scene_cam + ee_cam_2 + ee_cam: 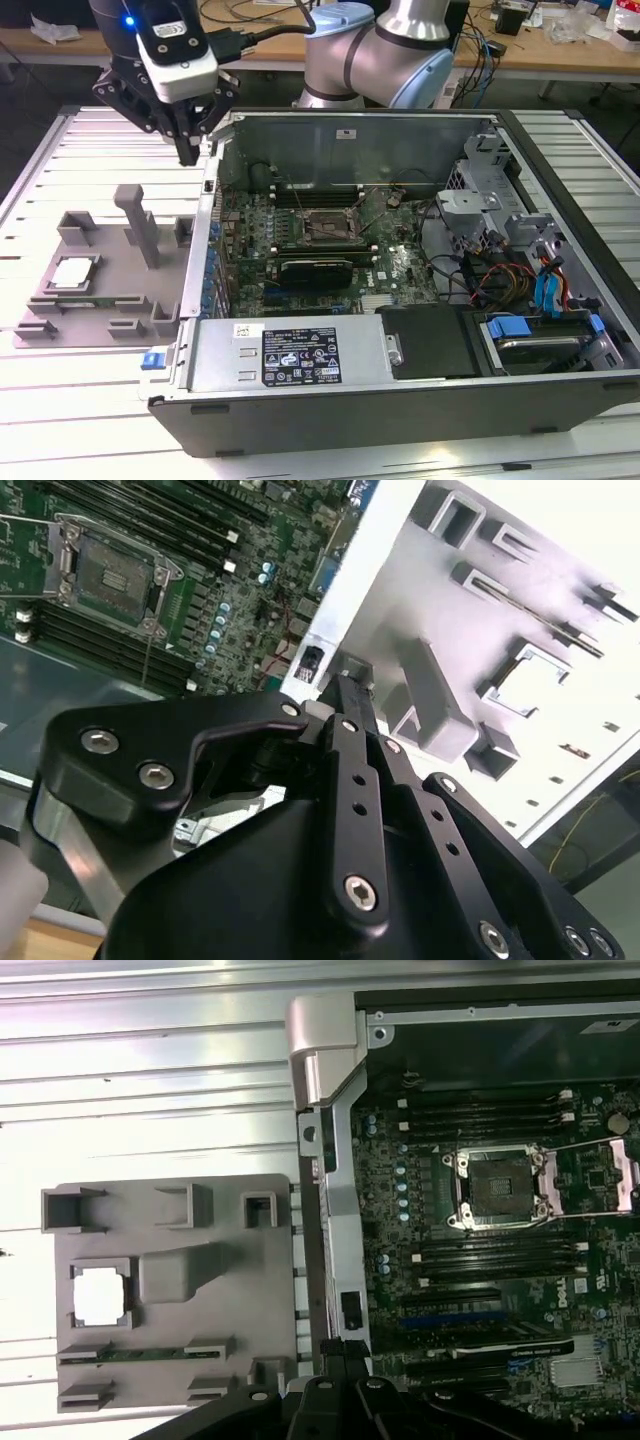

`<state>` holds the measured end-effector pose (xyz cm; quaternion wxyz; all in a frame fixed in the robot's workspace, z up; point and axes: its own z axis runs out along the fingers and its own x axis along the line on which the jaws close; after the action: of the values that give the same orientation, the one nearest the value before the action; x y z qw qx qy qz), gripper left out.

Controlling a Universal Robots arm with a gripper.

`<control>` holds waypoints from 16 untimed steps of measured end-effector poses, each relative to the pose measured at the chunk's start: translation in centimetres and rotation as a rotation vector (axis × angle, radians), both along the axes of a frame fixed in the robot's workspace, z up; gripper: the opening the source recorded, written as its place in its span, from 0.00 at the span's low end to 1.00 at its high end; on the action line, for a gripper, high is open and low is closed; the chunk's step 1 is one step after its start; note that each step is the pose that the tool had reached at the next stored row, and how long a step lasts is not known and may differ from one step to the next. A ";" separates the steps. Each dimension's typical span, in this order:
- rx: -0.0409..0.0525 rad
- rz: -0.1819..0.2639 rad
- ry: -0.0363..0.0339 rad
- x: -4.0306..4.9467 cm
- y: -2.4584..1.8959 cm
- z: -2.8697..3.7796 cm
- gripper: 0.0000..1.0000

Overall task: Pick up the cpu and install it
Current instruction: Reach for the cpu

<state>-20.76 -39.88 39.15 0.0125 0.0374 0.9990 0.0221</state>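
Nothing of the task is done yet, as far as the views show. The cpu (68, 272) lies flat in its square seat in the grey holder (120, 275), which rests on the bench (60, 150) just beside the open case (205, 250), on the exterior view's left. Inside the case, the socket (328, 228) looks open and empty (its metal frame seems swung aside in the first wrist view). So both the pick-up and the seating remain.

The pincer (188, 152) hangs above the case's wall, between the holder and the board, well apart from the cpu. Its fingers appear drawn together, tips meeting or very nearly so. It has nothing between them and I judge it touches nothing.
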 end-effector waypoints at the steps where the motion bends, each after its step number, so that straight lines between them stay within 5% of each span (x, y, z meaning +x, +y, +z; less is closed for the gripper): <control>1: 0.0000 0.000 0.0000 -0.21 0.00 -0.02 0.11; 16: 0.0000 0.000 0.0000 -3.95 0.01 -0.38 0.11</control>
<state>-24.71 -39.87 38.77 0.0125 0.0374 0.9990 0.0221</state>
